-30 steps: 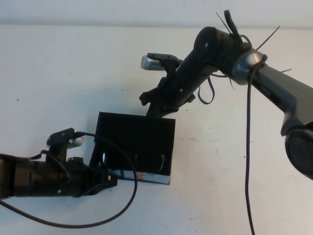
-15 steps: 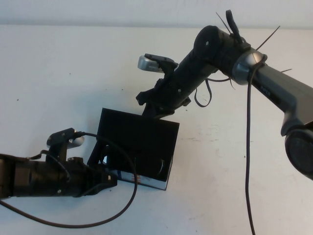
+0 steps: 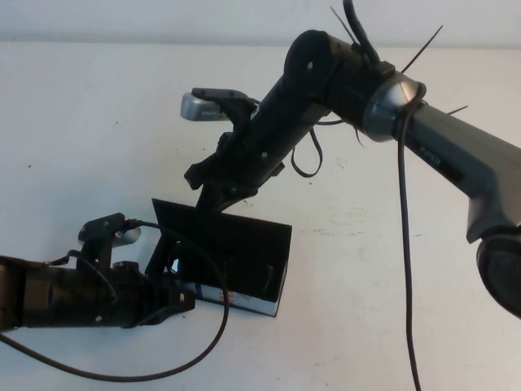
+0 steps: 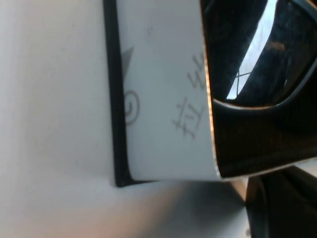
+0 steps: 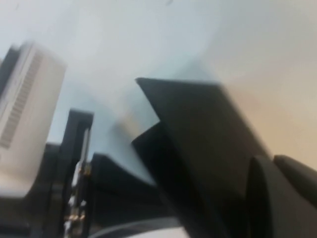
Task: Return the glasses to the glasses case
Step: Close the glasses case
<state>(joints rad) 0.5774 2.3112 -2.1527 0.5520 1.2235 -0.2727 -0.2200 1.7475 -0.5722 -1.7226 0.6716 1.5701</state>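
Glasses (image 3: 244,273) lie inside the glasses case (image 3: 244,244), just below the centre of the high view; only pale glints off the lenses and a hint of dark frame show through the open front of the box; in the left wrist view one lens (image 4: 257,54) fills the upper right corner, dark, rectangular with a rounded corner, glossy, mirroring a bright streak and a thin cross-shaped mark. Case itself is a flat black box sitting slightly askew on the white table (image 3: 98,122); its flap lid (image 3: 216,232) is partly raised and tilted, the far left corner standing highest; the long side towards the lower edge of the frame carries a pale printed strip (image 3: 232,298) with touches of blue and orange; close up in the left wrist view that strip (image 4: 163,94) reads as a white band with faint grey characters and a circle mark, edged in black.

Right gripper (image 3: 213,199) reaches down from the upper right of the high view, fingers clenched, its tip at the far edge of the lid; whether it touches the lid cannot be told. Left gripper (image 3: 175,297) sits at the lower left, at the case's near left corner; it is clenched.
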